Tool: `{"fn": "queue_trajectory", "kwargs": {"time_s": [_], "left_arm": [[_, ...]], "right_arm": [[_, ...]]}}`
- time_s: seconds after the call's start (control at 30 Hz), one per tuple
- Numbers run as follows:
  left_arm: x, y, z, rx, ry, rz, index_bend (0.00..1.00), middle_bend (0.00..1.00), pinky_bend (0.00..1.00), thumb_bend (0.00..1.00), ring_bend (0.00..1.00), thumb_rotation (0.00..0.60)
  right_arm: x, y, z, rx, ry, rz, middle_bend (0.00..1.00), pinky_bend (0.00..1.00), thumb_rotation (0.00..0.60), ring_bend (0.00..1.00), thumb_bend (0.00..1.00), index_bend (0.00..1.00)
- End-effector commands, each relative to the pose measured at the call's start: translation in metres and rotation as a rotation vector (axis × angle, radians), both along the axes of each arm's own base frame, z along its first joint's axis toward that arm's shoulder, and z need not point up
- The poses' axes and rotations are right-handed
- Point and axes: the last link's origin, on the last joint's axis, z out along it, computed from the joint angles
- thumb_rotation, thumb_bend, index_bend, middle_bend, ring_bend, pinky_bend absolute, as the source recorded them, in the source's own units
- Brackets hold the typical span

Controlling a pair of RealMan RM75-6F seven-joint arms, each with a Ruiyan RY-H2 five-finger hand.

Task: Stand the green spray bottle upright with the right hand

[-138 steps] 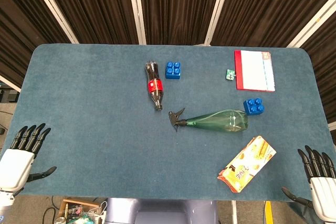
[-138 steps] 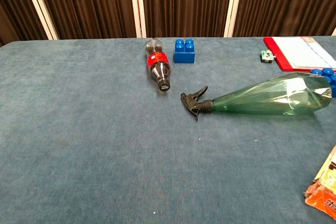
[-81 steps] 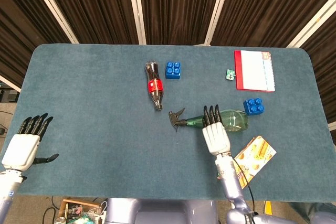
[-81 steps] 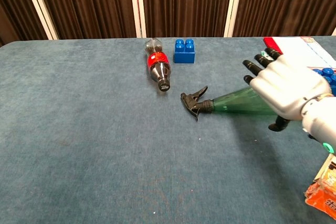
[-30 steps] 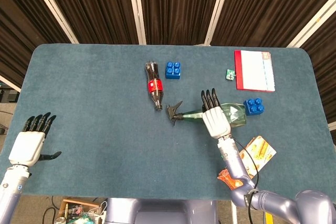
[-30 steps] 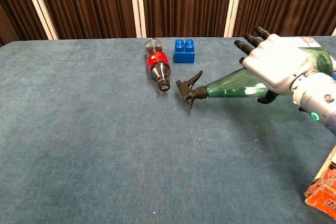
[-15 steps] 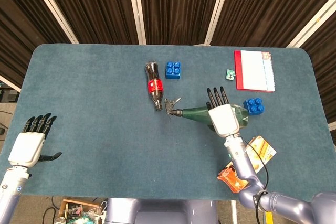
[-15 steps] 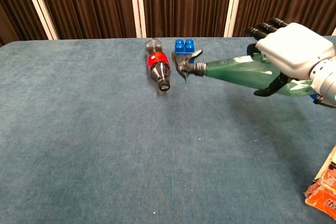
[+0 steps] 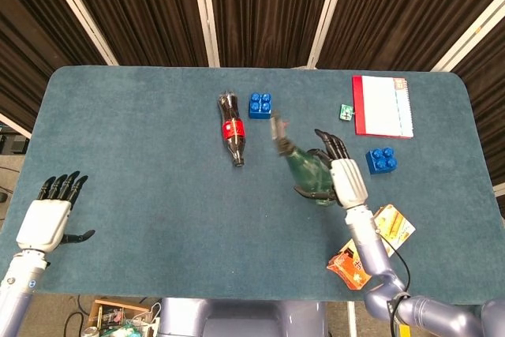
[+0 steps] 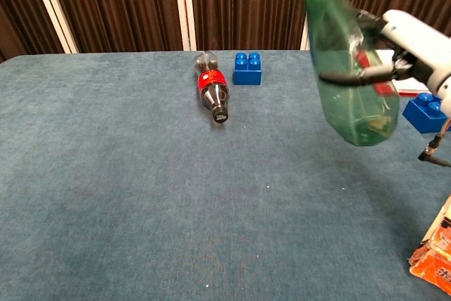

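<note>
One green spray bottle [image 10: 349, 68], lying flat 4.6 s ago, now hangs nearly upright, lifted clear of the table [image 10: 106, 195] at right of centre. Right robot hand [image 10: 405, 44] grips its body; left robot hand [image 9: 46, 220], fingers spread and empty, stays at lower left.

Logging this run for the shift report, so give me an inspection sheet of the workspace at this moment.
Surface: blue felt table.
Job's things: green spray bottle lifted, nearly upright, base off the table.
Clutter: cola bottle lying down; two blue blocks; notebook; snack packet; small green item.
Hands: right hand grips the bottle; left hand open, at the table's edge.
Cables: thin cable along right forearm.
Surroundings: dark curtains.
</note>
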Motion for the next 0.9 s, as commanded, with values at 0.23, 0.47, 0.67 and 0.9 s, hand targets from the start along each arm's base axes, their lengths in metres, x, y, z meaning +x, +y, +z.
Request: {"fn": "queue_trajectory", "kwargs": {"time_s": [0.23,0.47,0.67,0.9], "left_arm": [[0.001,-0.002,0.0,0.005,0.002,-0.005,0.0,0.0,0.04,0.06,0.0,0.6],[0.002,-0.005,0.0,0.002,0.0,-0.017,0.0,0.0,0.04,0.06,0.0,0.6],[0.002,-0.006,0.002,0.005,-0.005,-0.024,0.0,0.0,0.04,0.06,0.0,0.6],[0.003,-0.008,0.004,0.003,-0.012,-0.032,0.0,0.0,0.04,0.06,0.0,0.6]], "right_arm": [[-0.018,0.025,-0.007,-0.111,-0.446,0.123,0.07,0.0,0.6,0.0,0.7,0.9],[-0.025,0.044,-0.037,-0.137,-0.41,0.145,0.06,0.0,0.6,0.0,0.7,0.89],[-0.032,0.057,-0.062,-0.113,-0.304,0.171,0.06,0.0,0.6,0.0,0.7,0.89],[-0.036,0.068,-0.081,-0.086,-0.171,0.203,0.05,0.0,0.6,0.0,0.7,0.88]]}}
